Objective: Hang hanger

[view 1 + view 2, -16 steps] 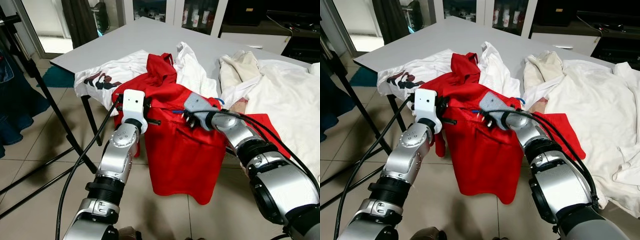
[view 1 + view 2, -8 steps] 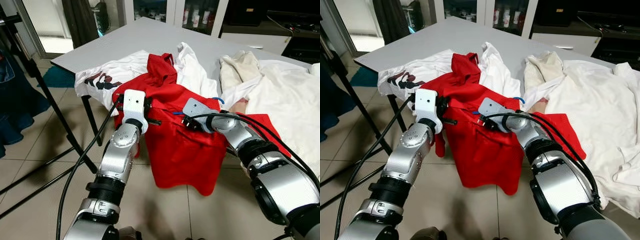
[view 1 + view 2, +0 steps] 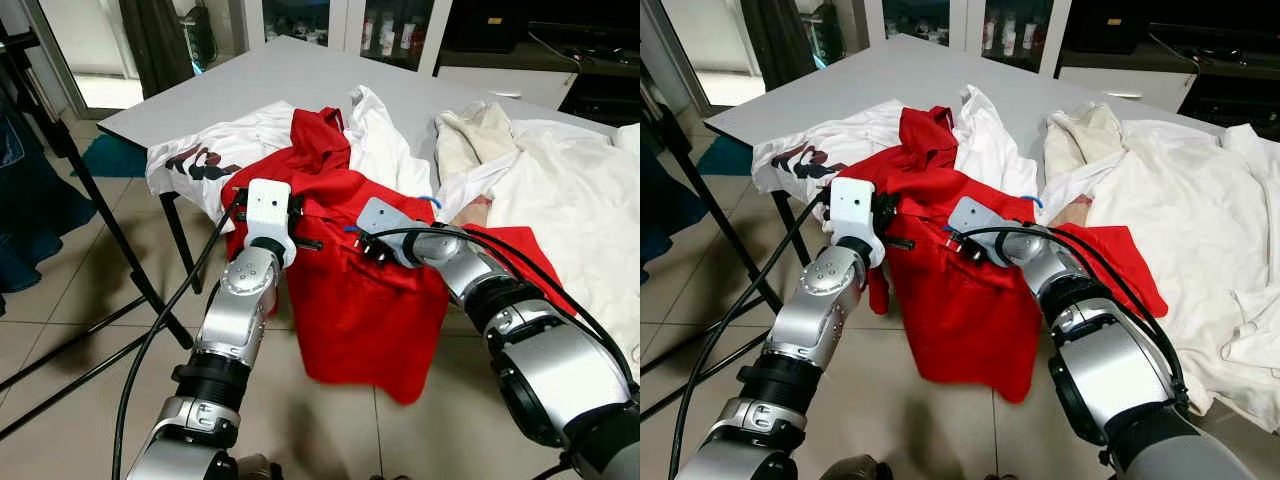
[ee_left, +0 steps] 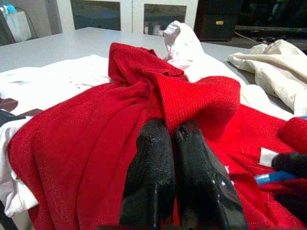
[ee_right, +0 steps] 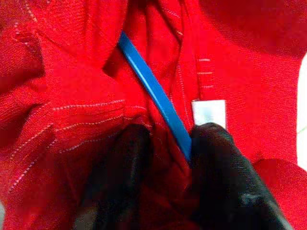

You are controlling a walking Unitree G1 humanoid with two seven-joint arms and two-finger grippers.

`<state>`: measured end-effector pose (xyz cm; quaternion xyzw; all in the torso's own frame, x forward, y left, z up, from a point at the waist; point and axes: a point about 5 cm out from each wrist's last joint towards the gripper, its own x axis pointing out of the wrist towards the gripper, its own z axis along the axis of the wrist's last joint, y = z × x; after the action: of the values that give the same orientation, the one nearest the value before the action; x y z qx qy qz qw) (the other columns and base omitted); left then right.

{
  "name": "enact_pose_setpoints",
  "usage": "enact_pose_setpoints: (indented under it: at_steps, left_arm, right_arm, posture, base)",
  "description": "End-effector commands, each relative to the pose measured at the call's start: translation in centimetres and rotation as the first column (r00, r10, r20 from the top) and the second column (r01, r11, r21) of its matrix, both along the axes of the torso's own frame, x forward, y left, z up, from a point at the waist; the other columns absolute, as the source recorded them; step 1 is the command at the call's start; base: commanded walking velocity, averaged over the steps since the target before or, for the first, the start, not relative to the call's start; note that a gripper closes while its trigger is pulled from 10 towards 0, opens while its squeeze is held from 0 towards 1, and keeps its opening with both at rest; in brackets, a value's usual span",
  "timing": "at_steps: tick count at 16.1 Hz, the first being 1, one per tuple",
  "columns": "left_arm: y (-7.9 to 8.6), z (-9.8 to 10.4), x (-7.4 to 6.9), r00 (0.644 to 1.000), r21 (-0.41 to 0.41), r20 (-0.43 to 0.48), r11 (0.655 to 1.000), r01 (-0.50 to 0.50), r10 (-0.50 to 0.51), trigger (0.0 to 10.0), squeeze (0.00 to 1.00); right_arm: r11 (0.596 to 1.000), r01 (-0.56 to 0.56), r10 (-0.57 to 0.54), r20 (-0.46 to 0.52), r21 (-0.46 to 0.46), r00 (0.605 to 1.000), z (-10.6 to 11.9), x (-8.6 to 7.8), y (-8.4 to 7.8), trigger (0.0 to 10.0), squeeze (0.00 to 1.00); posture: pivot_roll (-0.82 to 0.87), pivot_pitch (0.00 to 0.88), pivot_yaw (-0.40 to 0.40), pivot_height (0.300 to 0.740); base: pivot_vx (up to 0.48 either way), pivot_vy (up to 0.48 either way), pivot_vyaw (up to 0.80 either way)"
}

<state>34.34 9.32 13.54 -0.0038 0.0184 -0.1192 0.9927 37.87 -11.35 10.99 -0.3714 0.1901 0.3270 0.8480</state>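
The thin blue plastic hanger (image 5: 156, 102) sits buried in the bunched red knit shirt (image 3: 365, 300) hanging off the grey table (image 3: 260, 85) edge. Right gripper (image 5: 165, 158) fingers apart, straddling the hanger; left gripper (image 4: 173, 136) pinched together on shirt fabric

Shirt (image 3: 360, 290) draped off table (image 3: 280, 80) near edge (clothes pile (image 3: 560, 190) to right), rack legs (image 3: 90, 200) far left.

Even indoor light, soft shadows, right wrist view blurred
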Motion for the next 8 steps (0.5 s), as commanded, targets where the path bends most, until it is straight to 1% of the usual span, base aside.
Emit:
enact_pose_setpoints:
  at_steps: [1, 2, 3, 4, 5, 7, 8]
  left_arm:
    - [0.06, 0.35, -0.01, 1.0, 0.011, 0.018, 1.0, -0.003, 0.003, 10.0, 0.0]
    - [0.12, 0.34, -0.02, 1.0, 0.012, 0.018, 1.0, -0.004, 0.004, 10.0, 0.0]
    - [0.13, 0.34, 0.0, 1.0, 0.013, 0.017, 1.0, -0.005, 0.004, 10.0, 0.0]
    - [0.12, 0.33, 0.0, 1.0, 0.013, 0.017, 1.0, -0.004, 0.004, 10.0, 0.0]
    - [0.06, 0.33, -0.01, 1.0, 0.013, 0.017, 1.0, -0.003, 0.003, 10.0, 0.0]
    - [-0.04, 0.33, -0.04, 1.0, 0.012, 0.017, 1.0, 0.0, -0.001, 10.0, 0.0]
    - [-0.06, 0.32, -0.05, 1.0, 0.012, 0.016, 1.0, 0.002, -0.002, 10.0, 0.0]
  right_arm:
    - [1.0, 0.016, -0.017, -0.068, -0.014, 0.998, -1.0, -0.44, -0.29, 9.7, 0.0]
    - [1.0, 0.016, -0.017, -0.074, -0.003, 0.997, -0.85, -0.38, -0.19, 10.0, 0.0]
    - [1.0, 0.014, -0.014, -0.079, -0.002, 0.997, -0.85, -0.38, -0.16, 10.0, 0.0]
    - [1.0, 0.017, -0.016, -0.089, 0.003, 0.996, -0.93, -0.43, -0.16, 4.0, 0.0]
    - [1.0, 0.02, -0.019, -0.09, 0.012, 0.996, -0.97, -0.46, -0.15, 0.0, 0.0]
    - [1.0, 0.023, -0.023, -0.083, 0.001, 0.996, -1.18, -0.55, -0.28, 0.0, 0.0]
    - [0.999, 0.025, -0.027, -0.062, -0.025, 0.998, -1.19, -0.5, -0.47, 0.0, 0.0]
  posture:
    - [0.16, 0.002, -0.011, 0.74]
    - [0.16, 0.002, -0.011, 0.74]
    - [0.16, 0.002, -0.011, 0.74]
    - [0.16, 0.003, -0.011, 0.74]
    - [0.16, 0.004, -0.011, 0.74]
    - [0.15, 0.007, -0.011, 0.74]
    - [0.15, 0.008, -0.01, 0.74]
  base:
    - [0.0, 0.0, 0.0]
    - [0.0, 0.0, 0.0]
    - [0.0, 0.0, 0.0]
    - [0.0, 0.0, 0.0]
    - [0.0, 0.0, 0.0]
    - [0.0, 0.0, 0.0]
    - [0.0, 0.0, 0.0]
